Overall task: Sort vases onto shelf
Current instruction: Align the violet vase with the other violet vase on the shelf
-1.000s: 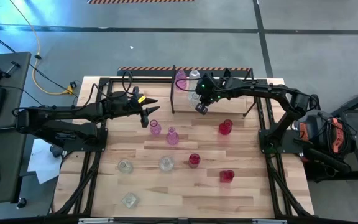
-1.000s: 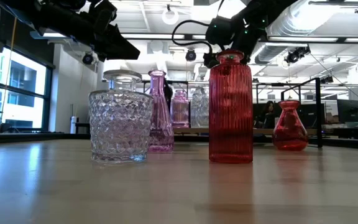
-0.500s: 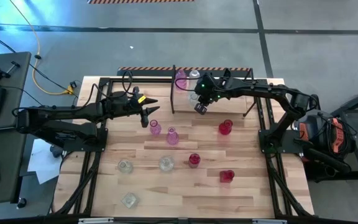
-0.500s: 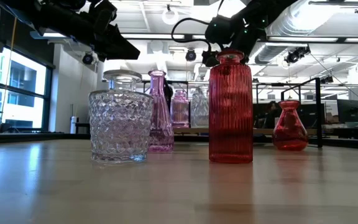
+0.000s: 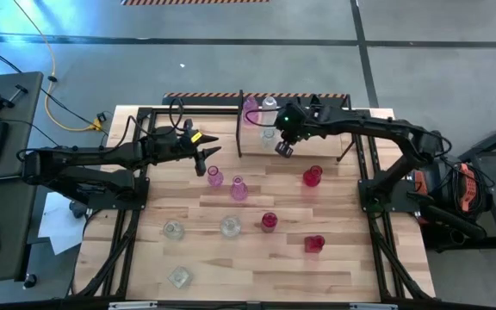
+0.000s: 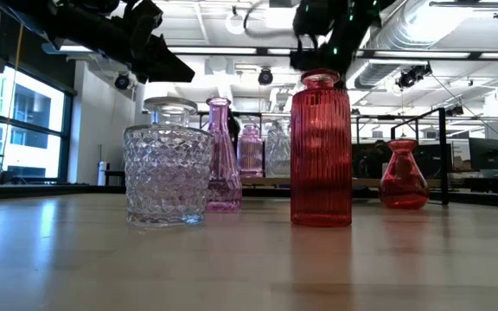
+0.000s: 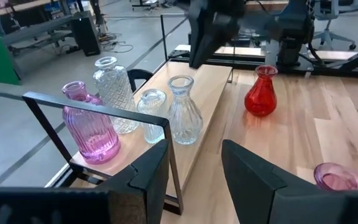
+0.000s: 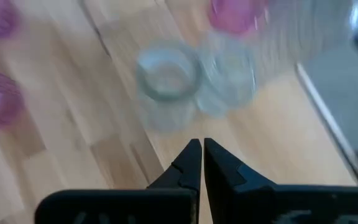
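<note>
The shelf (image 5: pixel 241 129) stands at the table's far middle. On its lower board (image 7: pixel 211 118) rest a pink vase (image 7: pixel 92 127) and three clear vases (image 7: pixel 184 118) on their bases. More pink (image 5: pixel 238 189), red (image 5: pixel 313 176) and clear vases (image 5: pixel 230 226) stand loose on the table. My right gripper (image 5: pixel 284 149) hangs shut, slanting down, above the shelf's clear vases (image 8: pixel 166 74) and holds nothing. My left gripper (image 5: pixel 207 158) hovers open and nearly level to the shelf's left, above a pink vase (image 5: pixel 215 177), with nothing between its fingers (image 7: pixel 194 168).
The shelf's thin black frame (image 7: pixel 48 102) runs in front of the vases near my left gripper. A red bulb vase (image 7: pixel 261 93) stands right of the shelf board. Near the front edge stand a clear cut-glass vase (image 6: pixel 167 173) and a tall red vase (image 6: pixel 321 151).
My right gripper has risen above the shelf's clear vases and drifted a little toward the table's right edge, staying shut. No vase has moved.
</note>
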`<state>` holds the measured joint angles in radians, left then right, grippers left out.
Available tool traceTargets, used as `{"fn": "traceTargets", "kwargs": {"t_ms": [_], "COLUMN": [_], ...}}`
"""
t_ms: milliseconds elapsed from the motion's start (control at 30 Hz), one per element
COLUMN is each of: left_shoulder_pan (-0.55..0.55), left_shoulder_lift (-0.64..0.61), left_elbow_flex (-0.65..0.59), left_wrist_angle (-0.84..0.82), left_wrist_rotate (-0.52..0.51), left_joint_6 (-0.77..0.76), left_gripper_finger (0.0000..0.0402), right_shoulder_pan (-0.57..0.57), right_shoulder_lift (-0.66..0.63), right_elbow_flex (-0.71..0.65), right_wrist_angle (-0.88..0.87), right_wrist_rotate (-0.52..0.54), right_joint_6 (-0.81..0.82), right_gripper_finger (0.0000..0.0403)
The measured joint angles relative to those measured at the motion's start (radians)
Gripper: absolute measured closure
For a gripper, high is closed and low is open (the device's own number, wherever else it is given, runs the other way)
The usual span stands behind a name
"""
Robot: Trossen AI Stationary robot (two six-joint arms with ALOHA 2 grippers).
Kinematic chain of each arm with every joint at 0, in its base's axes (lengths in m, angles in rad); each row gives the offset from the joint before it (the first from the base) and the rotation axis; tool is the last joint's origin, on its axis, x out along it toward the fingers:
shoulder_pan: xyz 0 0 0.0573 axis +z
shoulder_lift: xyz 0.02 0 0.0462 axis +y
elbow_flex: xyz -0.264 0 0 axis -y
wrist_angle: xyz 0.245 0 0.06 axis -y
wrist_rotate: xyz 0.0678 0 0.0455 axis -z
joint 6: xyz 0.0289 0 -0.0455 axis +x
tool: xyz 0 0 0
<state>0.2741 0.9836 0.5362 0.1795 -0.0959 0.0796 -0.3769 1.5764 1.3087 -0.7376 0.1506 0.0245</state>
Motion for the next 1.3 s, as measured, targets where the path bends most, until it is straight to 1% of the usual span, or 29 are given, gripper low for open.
{"fn": "traceTargets", "kwargs": {"t_ms": [133,200,267,333,400,467,567,667,767,900,967,1133,1300], "left_shoulder_pan": [0.000,0.000,-0.001,-0.001,-0.005,-0.024,-0.059,-0.088,-0.110,-0.129,-0.139,-0.151,-0.121], "left_shoulder_lift": [0.000,0.000,0.000,0.000,0.005,0.023,0.068,0.144,0.239,0.347,0.384,0.400,0.367], "left_elbow_flex": [0.000,0.000,0.002,0.026,0.065,0.109,0.194,0.286,0.370,0.451,0.486,0.560,0.563], "left_wrist_angle": [0.003,0.020,0.049,0.044,0.002,-0.080,-0.213,-0.336,-0.458,-0.573,-0.628,-0.802,-0.915], "left_wrist_rotate": [0.000,0.011,0.052,0.114,0.162,0.172,0.132,0.101,0.101,0.097,0.066,-0.042,-0.091], "left_joint_6": [0.002,0.002,-0.026,-0.068,-0.084,-0.081,-0.043,-0.018,-0.016,-0.016,-0.023,-0.001,0.001], "left_gripper_finger": [0.0261,0.0261,0.0261,0.0261,0.0261,0.0261,0.0261,0.0261,0.0261,0.0261,0.0261,0.0261,0.0261], "right_shoulder_pan": [0.057,0.088,0.114,0.131,0.145,0.157,0.170,0.165,0.150,0.130,0.121,0.091,0.071], "right_shoulder_lift": [-0.052,-0.075,-0.104,-0.140,-0.181,-0.230,-0.312,-0.392,-0.469,-0.552,-0.590,-0.662,-0.725], "right_elbow_flex": [0.001,0.001,0.001,0.001,0.001,-0.004,-0.037,-0.085,-0.145,-0.233,-0.281,-0.377,-0.442], "right_wrist_angle": [0.067,0.070,0.060,0.034,0.013,-0.005,-0.006,-0.005,0.007,0.035,0.058,0.071,0.061], "right_wrist_rotate": [0.041,0.060,0.051,0.021,0.017,0.042,0.099,0.131,0.138,0.138,0.137,0.135,0.126], "right_joint_6": [-0.053,-0.089,-0.116,-0.125,-0.114,-0.100,-0.085,-0.065,-0.049,-0.041,-0.046,-0.047,-0.024], "right_gripper_finger": [0.0403,0.0403,0.0403,0.0403,0.0403,0.0403,0.0403,0.0403,0.0403,0.0403,0.0403,0.0403,0.0403]}}
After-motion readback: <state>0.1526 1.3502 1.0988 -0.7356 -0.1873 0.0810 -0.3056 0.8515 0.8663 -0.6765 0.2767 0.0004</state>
